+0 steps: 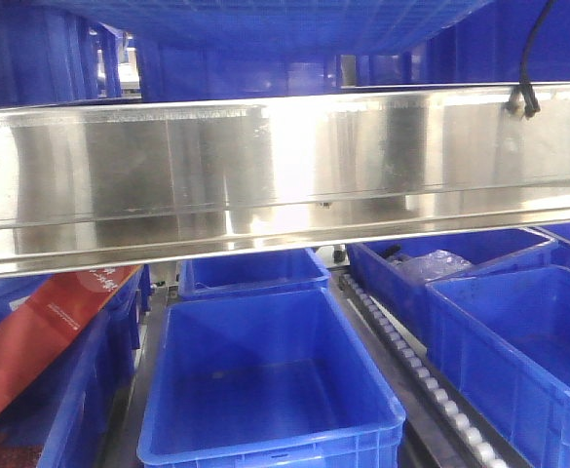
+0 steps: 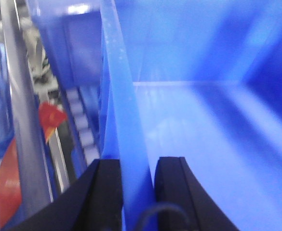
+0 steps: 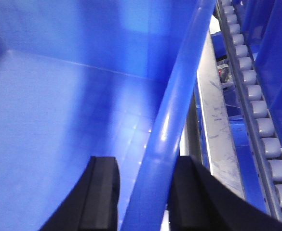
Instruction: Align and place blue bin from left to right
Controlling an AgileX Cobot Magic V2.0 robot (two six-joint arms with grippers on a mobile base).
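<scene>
Behind everything is a rack with a roller track [image 1: 411, 361], and a broad steel beam [image 1: 285, 166] crosses the front view. There is no flat surface here; the bins stand on the rack. The blue bin [image 1: 265, 19] is above that beam. Only its fine grid underside shows at the top edge of the front view, so it appears to be raised in the air and not yet put down. The left claw [image 2: 137, 163] is clamped on one side wall, with one finger inside the rim and one outside. The right claw [image 3: 148, 166] grips another wall in the same way. Judging from this, the pick-up is done and the carrying is in progress. What is left is to bring the bin to its place in the row, make it straight with its neighbours and release it. The pictures do not tell which place is meant.

Both wrist views look into the held bin, and the part of its floor that shows is empty. Below the beam the middle bin [image 1: 265, 380] is empty too. The bin behind it [image 1: 250, 273] is mostly hidden. The right rear bin [image 1: 382, 278] holds a clear plastic bag [image 1: 431, 263], and the right front bin [image 1: 518, 341] seems empty. At the left a red plastic wrapper leans out of another bin.
</scene>
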